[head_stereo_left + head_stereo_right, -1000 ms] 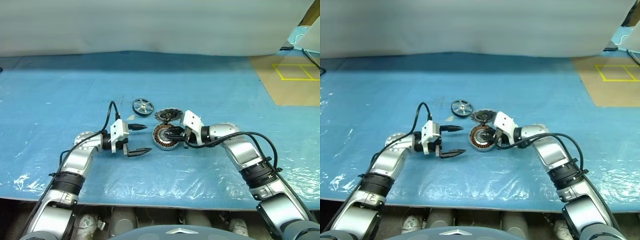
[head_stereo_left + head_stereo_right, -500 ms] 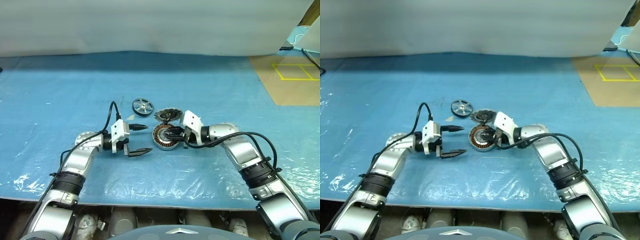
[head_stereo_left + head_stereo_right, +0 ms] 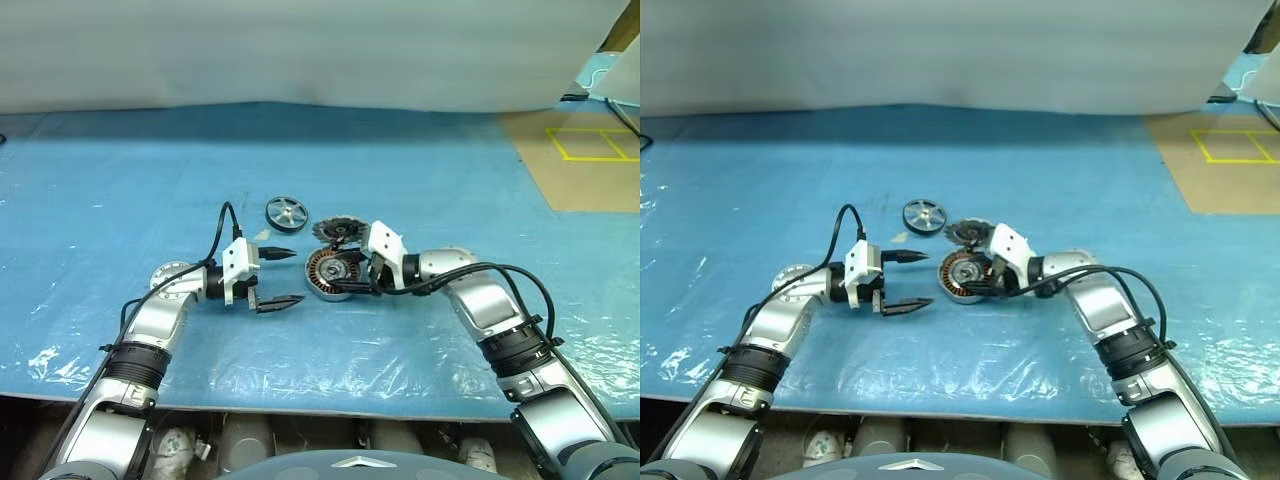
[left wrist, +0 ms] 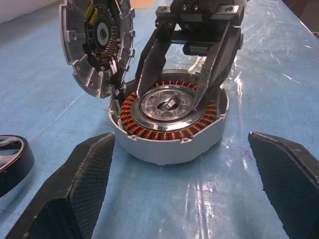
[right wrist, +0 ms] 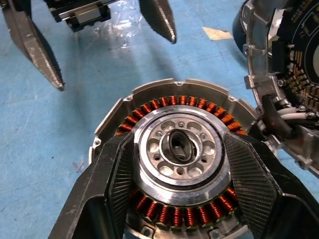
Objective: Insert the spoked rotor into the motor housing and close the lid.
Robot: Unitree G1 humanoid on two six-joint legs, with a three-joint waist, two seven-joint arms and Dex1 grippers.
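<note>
Blue plastic sheeting covers most of the work surface. I have the right gripper reaching into the motor housing — its two fingers stand apart, one on each side of the silver hub inside the copper windings, and I cannot tell whether they press on it. Just beside those jaws the lid stands tilted up on the housing's edge, its dark inner face showing. My left gripper hangs wide open, pointed at the housing, nothing between its fingers. Beyond the left jaws lies the spoked rotor, flat on the sheeting, apart from the housing.
</note>
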